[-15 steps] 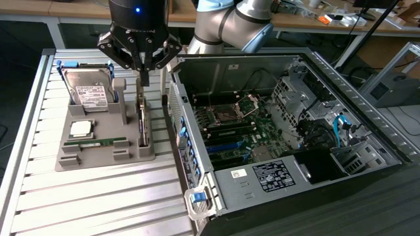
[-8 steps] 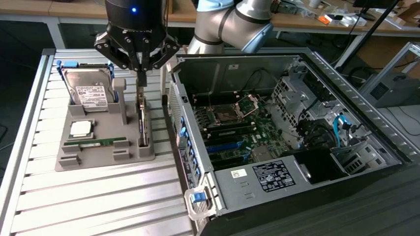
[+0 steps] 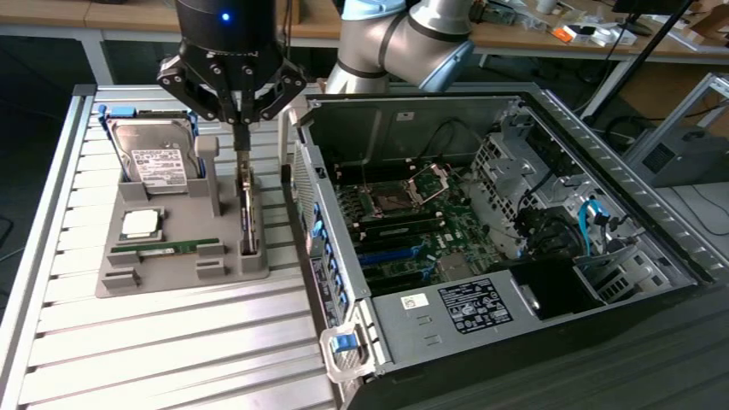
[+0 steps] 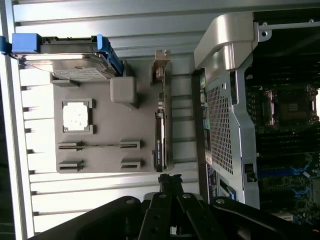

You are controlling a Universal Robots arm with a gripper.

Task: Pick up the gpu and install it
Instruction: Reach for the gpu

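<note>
Since the end effector [image 3: 242,145] hangs clenched and empty right over the gpu [image 3: 248,218], dropping like that would likely jab the card's edge and tip it.

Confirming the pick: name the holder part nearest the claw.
The gpu, on edge under the claw; hard drive, CPU, RAM stick lie toward the exterior view's left.

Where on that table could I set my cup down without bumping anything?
Free: the bare table nearer the camera than the holder, up to the case. Crowded: the holder's case-side edge, where the shut gripper hangs over the gpu, and the narrow gap to the case.
</note>
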